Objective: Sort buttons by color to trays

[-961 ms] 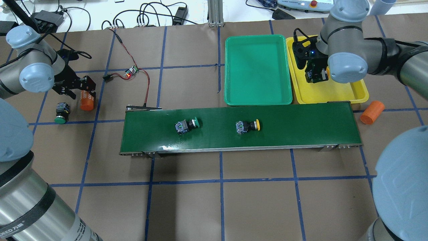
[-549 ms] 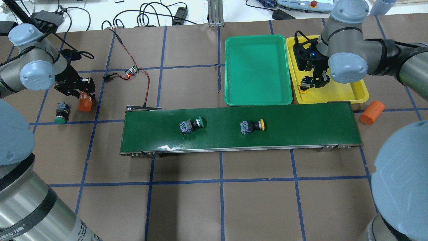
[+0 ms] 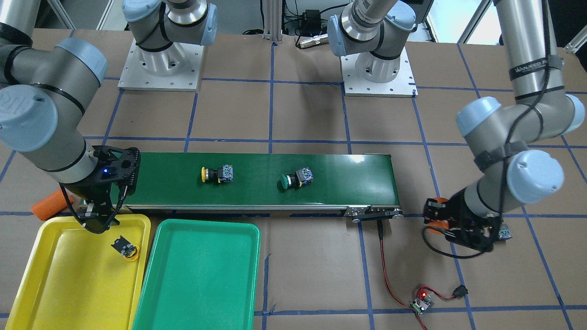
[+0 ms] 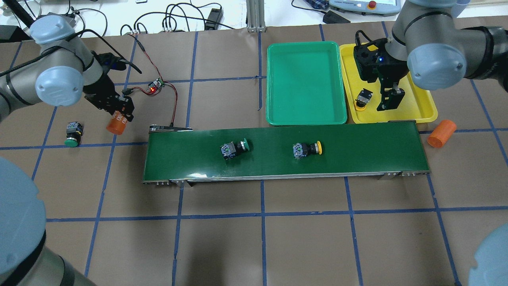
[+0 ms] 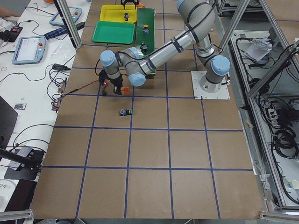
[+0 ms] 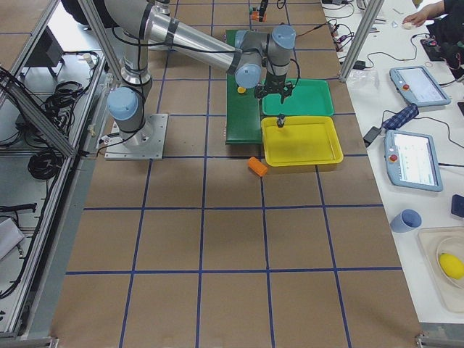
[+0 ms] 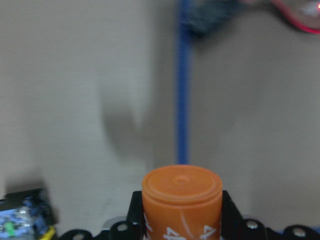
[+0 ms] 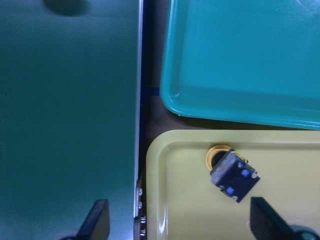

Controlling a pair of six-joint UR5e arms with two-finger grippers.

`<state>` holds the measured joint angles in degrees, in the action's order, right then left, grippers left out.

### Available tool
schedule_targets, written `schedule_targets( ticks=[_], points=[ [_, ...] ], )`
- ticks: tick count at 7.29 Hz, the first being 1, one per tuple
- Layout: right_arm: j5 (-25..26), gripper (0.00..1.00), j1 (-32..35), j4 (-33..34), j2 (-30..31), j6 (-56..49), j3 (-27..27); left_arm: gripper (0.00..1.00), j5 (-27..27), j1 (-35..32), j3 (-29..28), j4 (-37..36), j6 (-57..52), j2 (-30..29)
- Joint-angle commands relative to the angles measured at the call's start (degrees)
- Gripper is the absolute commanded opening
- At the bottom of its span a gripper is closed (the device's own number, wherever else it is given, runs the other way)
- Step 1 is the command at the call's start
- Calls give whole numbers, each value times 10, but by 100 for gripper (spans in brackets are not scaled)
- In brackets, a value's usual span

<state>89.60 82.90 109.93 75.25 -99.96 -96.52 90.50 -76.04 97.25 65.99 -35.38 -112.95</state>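
A yellow button [image 4: 362, 100] lies on its side in the yellow tray [image 4: 412, 109], also in the right wrist view [image 8: 231, 175]. My right gripper [image 4: 391, 99] hangs open and empty just beside it, above the tray. The green tray [image 4: 303, 79] holds nothing. A green button [image 4: 235, 148] and a yellow button [image 4: 306, 149] lie on the conveyor belt [image 4: 357, 151]. Another green button [image 4: 72, 134] sits on the table at the far left. My left gripper [image 4: 121, 114] is shut on an orange cylinder [image 7: 181, 200], held above the table near the belt's left end.
A second orange cylinder [image 4: 441, 133] lies on the table right of the belt. A small circuit board [image 4: 154, 85] with red wires runs to the belt's left end. Cables and boxes line the table's back edge.
My right gripper let go of the yellow button in the yellow tray and drew away to the right. My left gripper carried the orange cylinder right, toward the belt. Both belt buttons moved right.
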Motion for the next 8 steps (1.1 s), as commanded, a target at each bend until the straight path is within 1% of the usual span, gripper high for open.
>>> schedule_targets(
  ticks=[1,2,3,4,5,6,7,8],
  points=[
    [-16,100,5,-47,66,24,-54,0,-4,-65,93,-7,-113,96],
    [-12,100,5,-5,84,24,-89,0,-10,-85,101,-3,-173,127],
    [-15,100,7,11,89,28,-126,0,-10,-117,106,-3,-241,146],
    [-7,100,9,27,110,33,-150,0,-10,-149,124,-12,-299,156],
    [-2,100,20,33,127,31,-168,0,-6,-175,143,-26,-328,160],
    [9,100,21,48,129,33,-188,0,-8,-181,163,-78,-382,146],
    [10,100,22,70,131,33,-205,0,-11,-177,178,-126,-432,142],
    [8,100,26,96,134,33,-222,0,-11,-172,177,-132,-437,142]
  ],
)
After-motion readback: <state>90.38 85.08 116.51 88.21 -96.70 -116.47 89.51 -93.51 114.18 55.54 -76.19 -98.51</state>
